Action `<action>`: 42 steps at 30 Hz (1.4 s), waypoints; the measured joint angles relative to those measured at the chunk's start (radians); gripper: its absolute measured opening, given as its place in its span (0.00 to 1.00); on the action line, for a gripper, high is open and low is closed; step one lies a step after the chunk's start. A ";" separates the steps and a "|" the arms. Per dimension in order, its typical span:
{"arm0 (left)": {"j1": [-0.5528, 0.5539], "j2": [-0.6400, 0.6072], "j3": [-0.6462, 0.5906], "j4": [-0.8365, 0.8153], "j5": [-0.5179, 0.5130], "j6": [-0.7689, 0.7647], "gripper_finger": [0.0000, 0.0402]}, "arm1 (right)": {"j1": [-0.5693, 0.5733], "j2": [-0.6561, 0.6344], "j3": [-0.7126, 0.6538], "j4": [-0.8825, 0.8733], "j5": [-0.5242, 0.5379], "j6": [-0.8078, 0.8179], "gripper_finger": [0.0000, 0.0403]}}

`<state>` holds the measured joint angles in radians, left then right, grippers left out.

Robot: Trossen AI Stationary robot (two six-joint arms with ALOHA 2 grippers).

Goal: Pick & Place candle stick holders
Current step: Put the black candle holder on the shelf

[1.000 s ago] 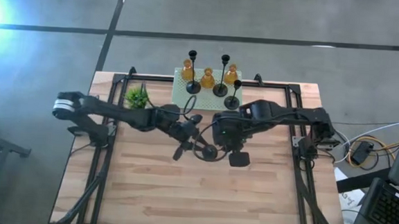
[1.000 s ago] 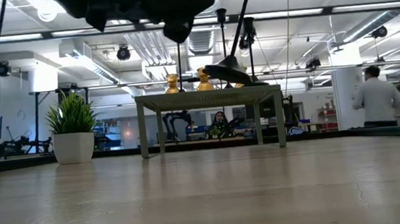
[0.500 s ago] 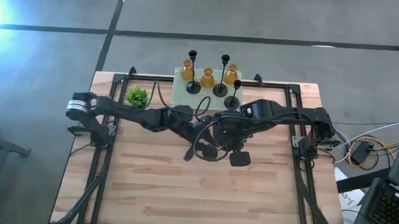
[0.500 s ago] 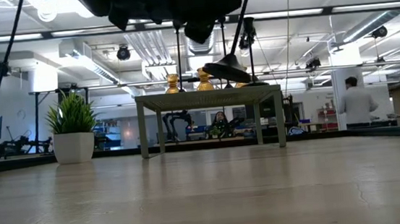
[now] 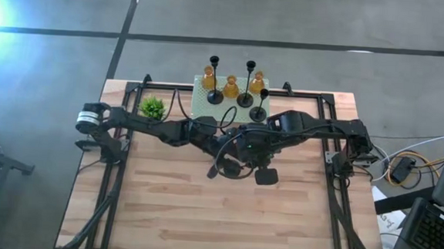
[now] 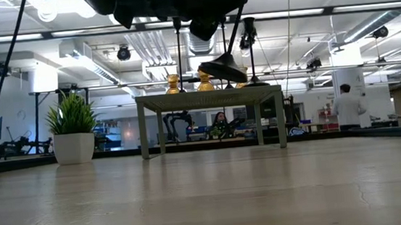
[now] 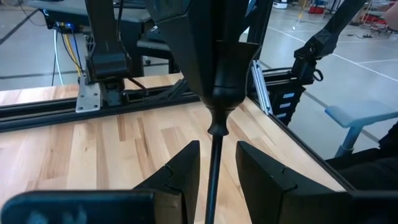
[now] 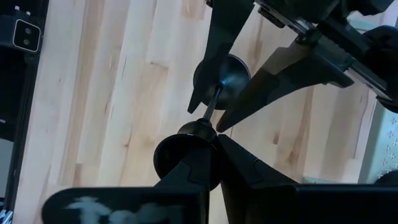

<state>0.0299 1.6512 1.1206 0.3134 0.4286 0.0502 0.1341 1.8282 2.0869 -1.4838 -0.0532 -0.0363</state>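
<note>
My right gripper is shut on a slim black candle stick holder, above the middle of the table. My left gripper is open. Its fingers stand on either side of the holder's thin stem with a gap on both sides. Three more black holders and three amber ones stand on their bases on the mint-green stand at the far edge. Both grippers meet in the high view, the left beside the right. My right gripper pinches the holder's cup end between its two fingers, which close to a point there. The holder is lifted clear of the table and tilted. Its stem runs away from the fingers, and its domed base hangs lowest.
A small green potted plant stands at the far left of the table. The stand rises on legs at the far edge. Black rails run along both table sides. People walk in the room behind. The near half of the table shows bare wood.
My left gripper has gone toward the table's right edge, up to the right gripper, and its fingers now stand around the held holder's stem. The right gripper has kept its place with the holder.
</note>
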 joint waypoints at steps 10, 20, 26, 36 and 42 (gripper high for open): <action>0.000 0.000 0.000 -0.005 0.001 0.002 0.27 | 0.000 0.000 0.000 0.035 0.000 -0.028 0.03; -0.001 0.000 0.005 -0.041 0.004 0.069 0.04 | -0.002 0.000 0.000 0.043 0.004 -0.047 0.03; -0.001 0.000 0.005 -0.042 0.014 0.079 0.04 | -0.002 0.000 0.000 0.047 0.003 -0.050 0.03; -0.001 0.000 0.005 -0.041 0.024 0.090 0.04 | -0.002 0.000 0.003 0.058 0.002 0.007 0.10; -0.001 0.000 0.005 -0.047 0.024 0.089 0.04 | -0.002 -0.003 0.021 0.031 0.003 0.008 0.23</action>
<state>0.0288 1.6512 1.1255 0.2663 0.4522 0.1388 0.1326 1.8256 2.1075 -1.4526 -0.0498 -0.0282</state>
